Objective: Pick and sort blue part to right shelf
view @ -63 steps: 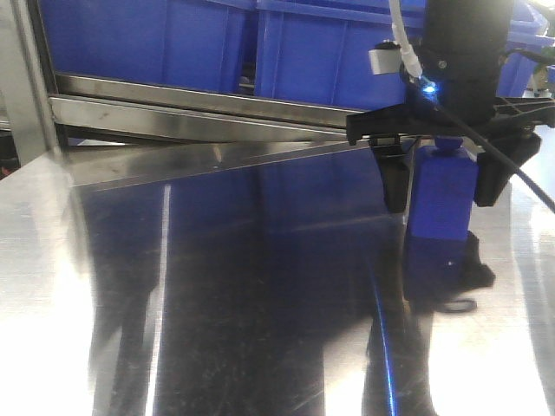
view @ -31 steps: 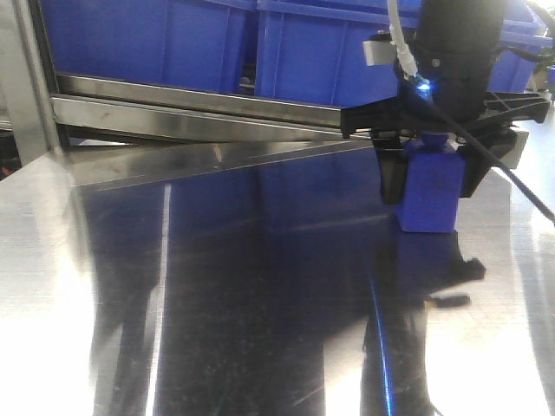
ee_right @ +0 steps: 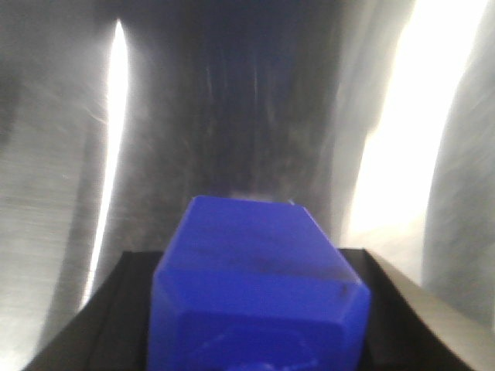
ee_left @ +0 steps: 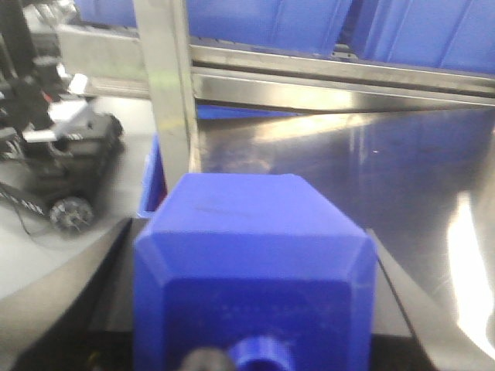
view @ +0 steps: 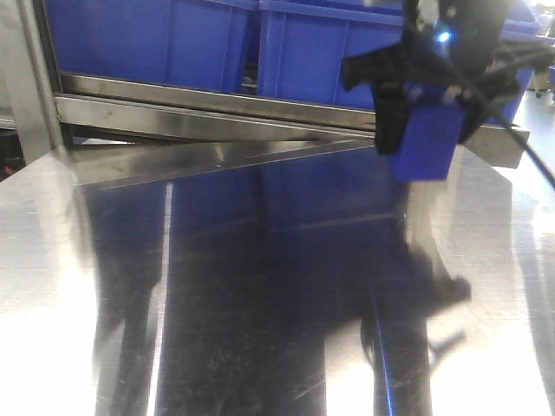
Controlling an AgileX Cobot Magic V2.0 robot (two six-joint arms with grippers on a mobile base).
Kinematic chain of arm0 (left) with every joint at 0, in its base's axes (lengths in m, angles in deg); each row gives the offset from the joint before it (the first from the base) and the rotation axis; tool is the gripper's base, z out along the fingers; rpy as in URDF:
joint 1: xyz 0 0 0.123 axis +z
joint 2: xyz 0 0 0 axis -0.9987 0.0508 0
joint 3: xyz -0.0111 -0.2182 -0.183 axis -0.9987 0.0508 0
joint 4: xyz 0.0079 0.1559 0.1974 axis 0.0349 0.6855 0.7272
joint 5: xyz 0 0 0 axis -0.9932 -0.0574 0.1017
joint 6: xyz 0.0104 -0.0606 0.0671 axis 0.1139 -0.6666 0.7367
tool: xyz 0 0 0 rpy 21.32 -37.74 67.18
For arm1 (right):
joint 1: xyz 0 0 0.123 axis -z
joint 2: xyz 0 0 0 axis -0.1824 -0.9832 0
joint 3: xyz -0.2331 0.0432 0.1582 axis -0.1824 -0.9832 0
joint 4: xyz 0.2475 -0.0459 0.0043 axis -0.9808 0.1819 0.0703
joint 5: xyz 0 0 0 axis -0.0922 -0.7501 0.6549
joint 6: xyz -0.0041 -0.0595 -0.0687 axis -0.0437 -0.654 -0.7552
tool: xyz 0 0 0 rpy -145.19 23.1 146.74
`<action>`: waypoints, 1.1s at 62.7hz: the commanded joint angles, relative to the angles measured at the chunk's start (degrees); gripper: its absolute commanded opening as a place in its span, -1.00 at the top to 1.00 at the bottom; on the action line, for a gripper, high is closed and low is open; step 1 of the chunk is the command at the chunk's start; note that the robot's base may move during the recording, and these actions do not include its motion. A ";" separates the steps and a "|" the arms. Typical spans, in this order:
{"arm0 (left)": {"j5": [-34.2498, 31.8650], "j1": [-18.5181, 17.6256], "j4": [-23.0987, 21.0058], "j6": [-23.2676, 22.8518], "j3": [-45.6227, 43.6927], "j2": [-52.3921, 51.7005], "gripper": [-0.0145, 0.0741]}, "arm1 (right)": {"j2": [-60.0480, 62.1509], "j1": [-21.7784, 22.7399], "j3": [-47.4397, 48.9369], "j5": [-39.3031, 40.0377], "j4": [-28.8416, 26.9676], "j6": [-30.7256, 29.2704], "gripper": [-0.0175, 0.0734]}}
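Two blue blocks show, one in front of each wrist camera. In the front view the right gripper point(view: 427, 130) hangs at the far right. Its black fingers are closed narrowly on either side of the blue part point(view: 423, 154). The part is lifted clear of the steel table point(view: 260, 286), just in front of the right shelf point(view: 217, 108) at about the height of its front rail. Everything above the gripper is cut off by the top edge, the block's nub is hidden among the fingers, and motion blur softens the whole gripper. Behind the rail the large blue bins point(view: 147, 39) are cropped (though the right one's upper rim shows). The right wrist view looks down past the same block to the glaring tabletop. It is too blurred for detail, and the bottom edge cuts off the nub.

The left gripper point(ee_left: 251, 313) is outside the front view. Its own camera shows dark fingers against both sides of a second blue part point(ee_left: 251, 263), whose nub is half cut by the bottom edge. Beyond it stands a shelf upright point(ee_left: 170, 100). What lies under this block cannot be told. At the far left, dark wheeled equipment point(ee_left: 62, 170) on the floor is too blurred to identify.
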 commanded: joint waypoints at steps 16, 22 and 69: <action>-5.37 0.13 4.35 -0.59 1.25 -7.26 -0.13 | 21.75 -4.79 -12.98 15.18 8.71 -0.61 -0.14; -5.37 0.13 4.35 -0.59 1.64 -7.58 -0.13 | 28.19 -4.78 -19.22 20.31 8.77 -0.61 -0.14; -5.20 0.13 4.35 -0.59 1.64 -7.58 -0.13 | 78.60 -4.78 -49.09 23.66 14.27 -1.83 -0.14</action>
